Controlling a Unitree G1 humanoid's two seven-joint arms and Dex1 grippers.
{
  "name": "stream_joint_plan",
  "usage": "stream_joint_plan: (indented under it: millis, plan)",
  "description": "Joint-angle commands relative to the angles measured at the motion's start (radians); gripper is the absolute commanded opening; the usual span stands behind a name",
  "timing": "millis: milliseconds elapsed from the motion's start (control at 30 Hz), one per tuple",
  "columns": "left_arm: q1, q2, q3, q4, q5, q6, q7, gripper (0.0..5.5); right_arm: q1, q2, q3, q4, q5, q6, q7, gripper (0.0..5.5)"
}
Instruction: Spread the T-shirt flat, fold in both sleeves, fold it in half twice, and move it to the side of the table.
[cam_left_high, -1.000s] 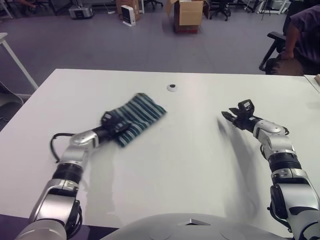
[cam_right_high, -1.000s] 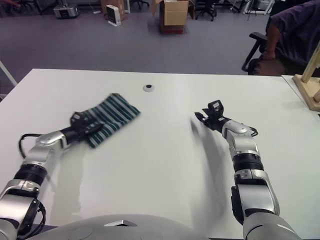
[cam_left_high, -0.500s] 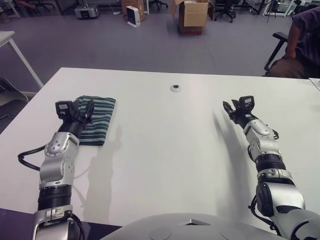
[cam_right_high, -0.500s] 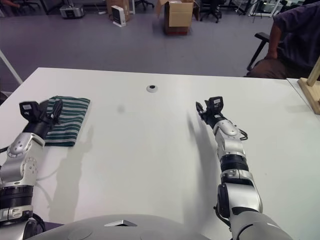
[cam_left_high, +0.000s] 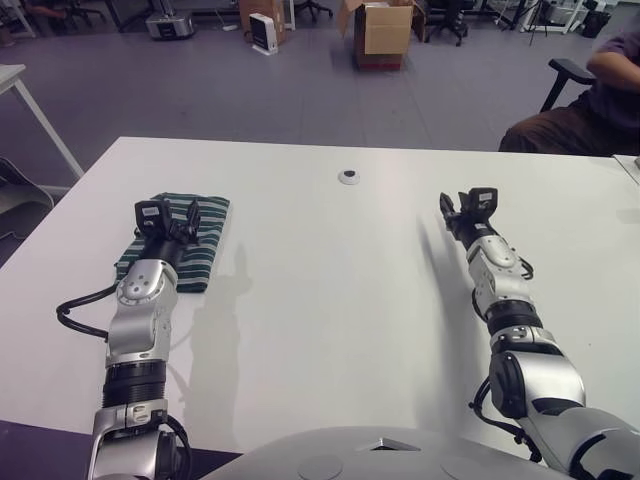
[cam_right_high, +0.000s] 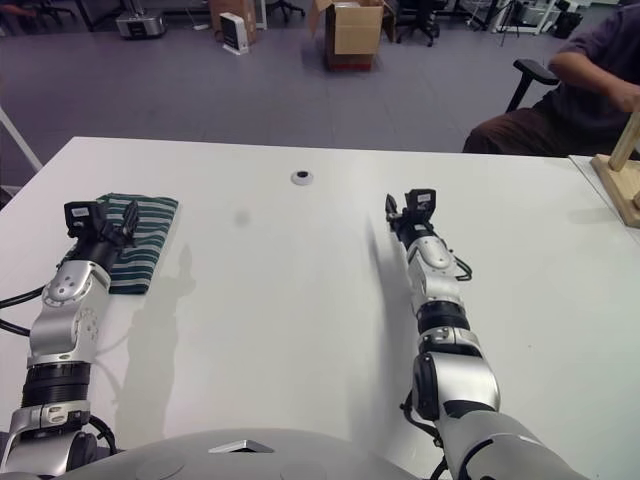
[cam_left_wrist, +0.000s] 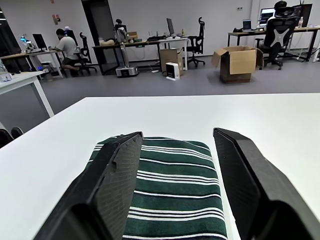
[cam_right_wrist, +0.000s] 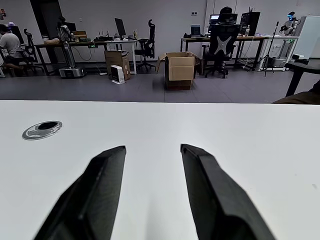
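Left hand (cam_left_wrist: 177, 136), jaws apart, over striped T-shirt (cam_left_wrist: 170, 185) — a folded rectangle

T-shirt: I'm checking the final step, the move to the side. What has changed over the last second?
The left gripper moved the folded T-shirt toward the robot's left, away from the grommet, to the left side of the table, and its arm swung round to point forward. It is now open over the T-shirt. The right gripper stayed open above the table's right part.
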Motion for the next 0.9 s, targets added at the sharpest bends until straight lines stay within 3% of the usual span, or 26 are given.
stream_joint_plan:
  millis: [33,900]
  plan:
    - [-0.025,-0.014,0.0,0.015,0.029,-0.002,0.015,2.59,-0.04,0.002,0.0,0.019,-0.016,-0.019,-0.015,2.05]
    - [-0.046,-0.069,-0.034,0.045,0.116,-0.03,0.023,2.59,-0.015,0.034,0.002,0.036,-0.054,-0.047,-0.073,2.05]
